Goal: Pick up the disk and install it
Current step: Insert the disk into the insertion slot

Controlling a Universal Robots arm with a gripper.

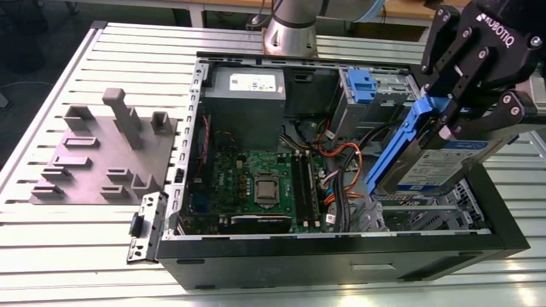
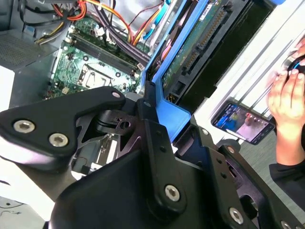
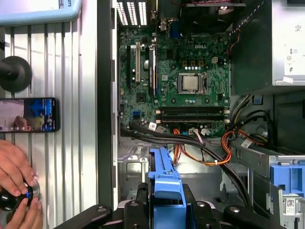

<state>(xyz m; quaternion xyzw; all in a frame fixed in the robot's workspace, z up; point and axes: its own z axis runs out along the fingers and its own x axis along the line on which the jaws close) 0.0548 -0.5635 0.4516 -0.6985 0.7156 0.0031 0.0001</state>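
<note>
I had my jaws (image 1: 465,118) pinched on the blue bracket that framed the disk (image 1: 435,160), gripping it by the upper end so that the drive hung below me, tilted, with its labelled face turned outward in the exterior view. Holding it by the bracket and not by the metal body left the lower end free, which I judged was the end meant to go into the case. The disk hung above the open computer case (image 1: 341,256), over the corner of it at the exterior view's right where the metal drive cage (image 1: 426,214) sat, and it was not yet seated in anything.

Around that spot the case was crowded. A bundle of orange and black cables (image 1: 341,166) ran just beside the cage, between it and the motherboard (image 1: 256,185), and I judged they could snag the lower edge of the bracket. Another blue-framed bay (image 1: 362,86) stood near the far wall, beside the grey power supply (image 1: 245,89). On the table (image 1: 51,256), outside the case, lay a grey fixture plate (image 1: 102,160). In the first wrist view a phone (image 3: 28,114) lay on the table and a person's hand (image 3: 14,167) rested near it, well apart from the disk.
</note>
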